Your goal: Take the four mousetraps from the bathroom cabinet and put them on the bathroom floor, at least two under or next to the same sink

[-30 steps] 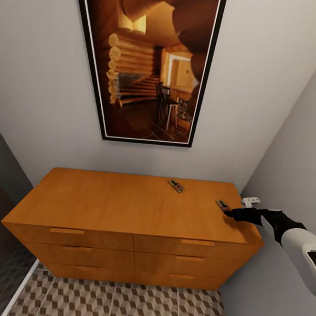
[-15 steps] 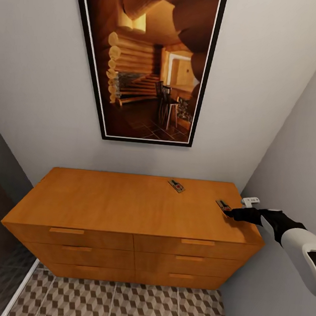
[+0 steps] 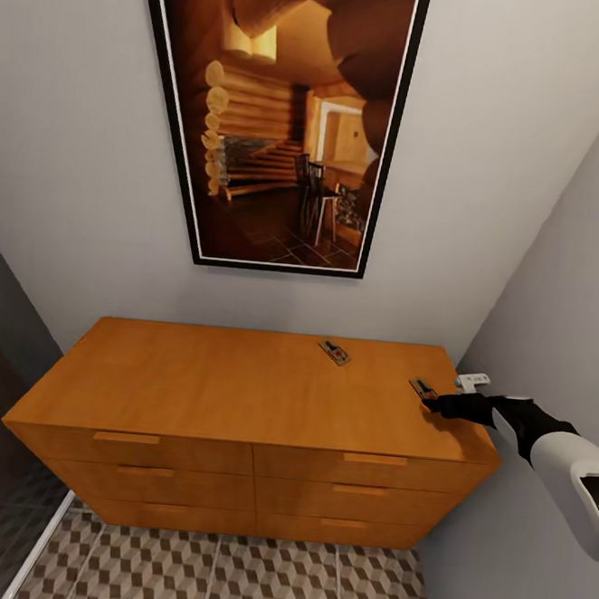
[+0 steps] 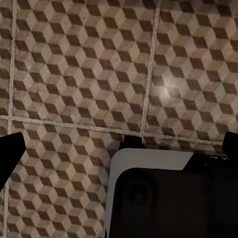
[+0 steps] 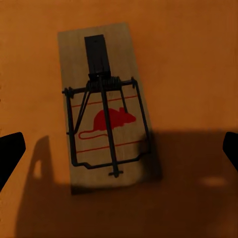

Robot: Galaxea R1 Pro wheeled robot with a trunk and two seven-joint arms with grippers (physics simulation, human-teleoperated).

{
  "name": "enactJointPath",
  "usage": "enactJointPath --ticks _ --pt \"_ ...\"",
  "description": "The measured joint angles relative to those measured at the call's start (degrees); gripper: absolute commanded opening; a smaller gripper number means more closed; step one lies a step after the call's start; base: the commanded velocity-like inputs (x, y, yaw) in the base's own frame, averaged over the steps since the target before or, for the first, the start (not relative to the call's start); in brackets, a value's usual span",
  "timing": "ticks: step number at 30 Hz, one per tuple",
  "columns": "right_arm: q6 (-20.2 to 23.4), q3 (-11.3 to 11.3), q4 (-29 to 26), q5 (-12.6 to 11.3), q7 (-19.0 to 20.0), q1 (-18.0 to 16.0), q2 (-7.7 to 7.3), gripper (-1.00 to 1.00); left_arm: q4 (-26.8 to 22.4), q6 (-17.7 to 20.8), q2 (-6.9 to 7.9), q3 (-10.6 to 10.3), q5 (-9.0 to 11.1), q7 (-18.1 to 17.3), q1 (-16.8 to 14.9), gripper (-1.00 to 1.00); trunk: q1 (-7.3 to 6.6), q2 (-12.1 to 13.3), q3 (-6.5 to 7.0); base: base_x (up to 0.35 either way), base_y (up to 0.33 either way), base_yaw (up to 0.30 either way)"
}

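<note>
My right gripper (image 3: 433, 404) hovers over the mousetrap (image 5: 104, 121) lying flat near the right end of the cabinet (image 3: 237, 394) top, jaws spread wide. A second mousetrap (image 3: 334, 352) lies nearer the cabinet's back edge. I should come straight down, straddle the wooden base across its narrow width, clear of the wire spring, then close. My left gripper (image 4: 119, 148), also wide, hangs over the bathroom floor (image 4: 74, 64).

We find no readable text or numbers. One sign: a red mouse silhouette with red lines printed on the mousetrap (image 5: 105, 121) board, on the cabinet (image 5: 198, 74) top.
</note>
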Motion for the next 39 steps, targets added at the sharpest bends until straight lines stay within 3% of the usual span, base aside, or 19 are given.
enactJointPath --ticks 23,39 --pt "-0.06 0.01 1.17 0.15 -0.08 -0.03 0.52 1.00 0.00 0.00 0.00 0.00 0.00 0.00 0.02 1.00 0.00 0.00 -0.01 0.000 0.000 0.000" --pt "-1.35 -0.34 0.71 -0.05 -0.05 -0.07 0.55 1.00 -0.01 0.01 0.01 0.02 0.00 0.00 0.03 1.00 -0.03 -0.06 -1.26 0.000 0.000 0.000"
